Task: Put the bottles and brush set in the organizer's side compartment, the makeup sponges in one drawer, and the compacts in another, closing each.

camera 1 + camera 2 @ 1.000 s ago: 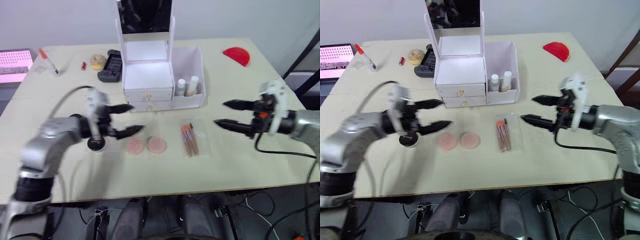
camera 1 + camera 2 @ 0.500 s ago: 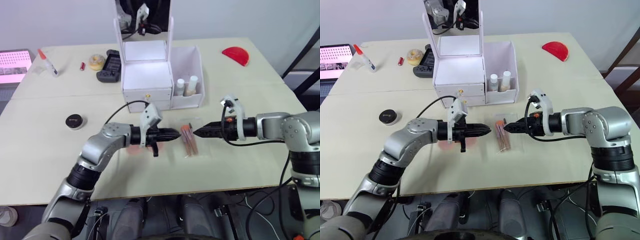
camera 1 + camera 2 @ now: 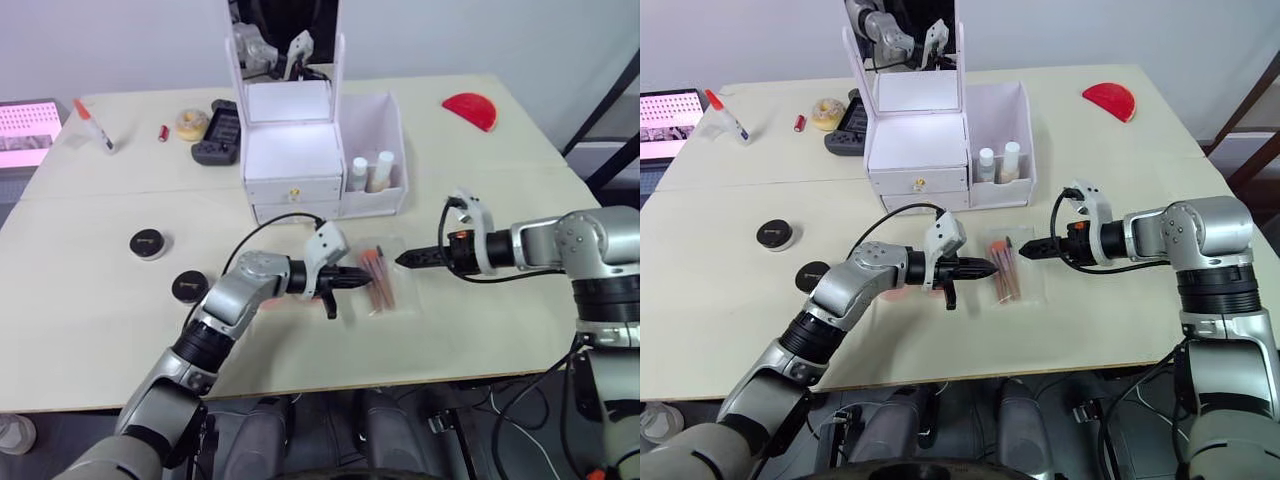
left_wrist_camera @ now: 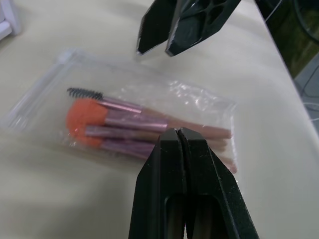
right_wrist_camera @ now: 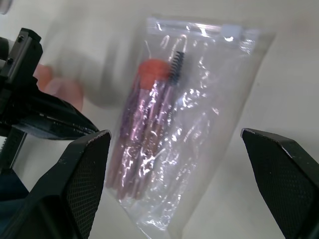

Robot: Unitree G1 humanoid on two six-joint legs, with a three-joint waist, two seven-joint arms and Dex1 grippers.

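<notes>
- Pale beige tabletop [image 3: 520, 330] carries everything.
- The white plastic organizer with a tall mirror [image 3: 295, 150] stands at the far middle. Both of its stacked white drawers [image 3: 295, 200] look pushed in.
- Its white, open-topped side compartment [image 3: 372, 125] is on the organizer's right and already holds two small pale bottles [image 3: 370, 172], upright against the front wall.
- The brush set, pink-handled brushes in a clear plastic bag [image 3: 382, 285], lies flat just in front of the side compartment. Its long axis runs from organizer towards robot, orange heads at the far end, so it lies crosswise to both arms.
- The left claw [image 3: 362, 280] is pinched fully together on nothing, with its tip at the bag's left edge.
- The right claw [image 3: 402, 262] comes in from the opposite side. Its wrist view shows its fingers spread either side of the bag, gripping nothing, and its tip is at the bag's far right corner. Both claws are about equally near. The right looks better set to lift, I judge.
- Nothing stands between the bag and the compartment, but the bottles take up room at the front.
- Two flat, pale-pink makeup sponges show beside the left arm.
- Two round black compacts [image 3: 147, 242] sit well to the left.
- A black rectangular gadget [image 3: 220, 130], a yellowish roll [image 3: 190, 123] and a red half-round piece [image 3: 472, 110] lie far off.
</notes>
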